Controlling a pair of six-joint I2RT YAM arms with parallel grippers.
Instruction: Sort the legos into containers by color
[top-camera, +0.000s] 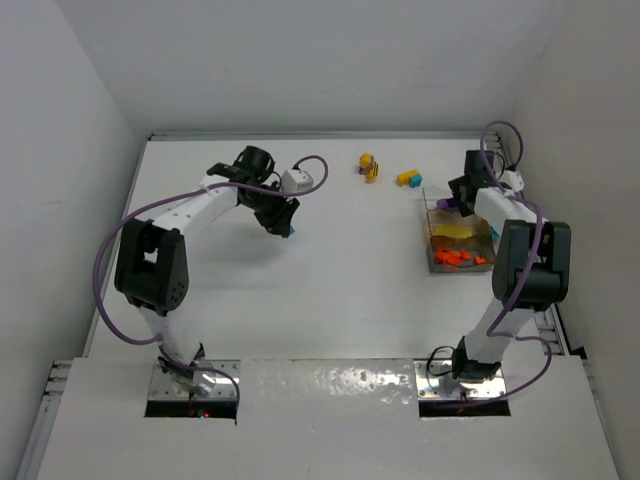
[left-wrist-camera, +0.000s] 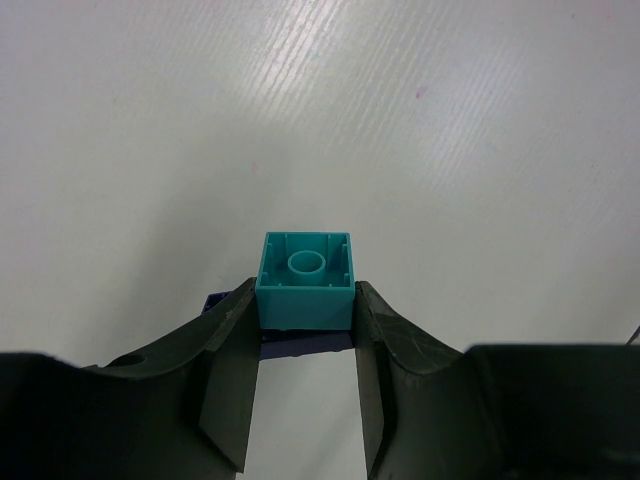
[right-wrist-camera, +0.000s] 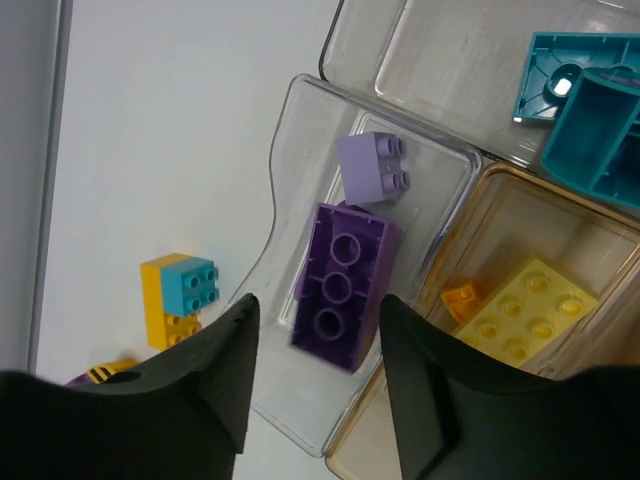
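Legos (top-camera: 460, 257) sat sorted in the container (top-camera: 434, 266) at the right edge of the surface (top-camera: 340, 300), close beside the right wall (top-camera: 590, 150). A yellow-purple clump (top-camera: 368, 167) and a yellow-teal clump (top-camera: 408, 178) lay near the far edge. Your left end effector (left-wrist-camera: 305, 290) pinched a teal brick (left-wrist-camera: 305, 280) over the surface's left half, well apart from the container. Your right end effector (right-wrist-camera: 318, 305) hung spread above a dark purple brick (right-wrist-camera: 340, 285) and a lilac brick (right-wrist-camera: 370, 168) in one compartment.
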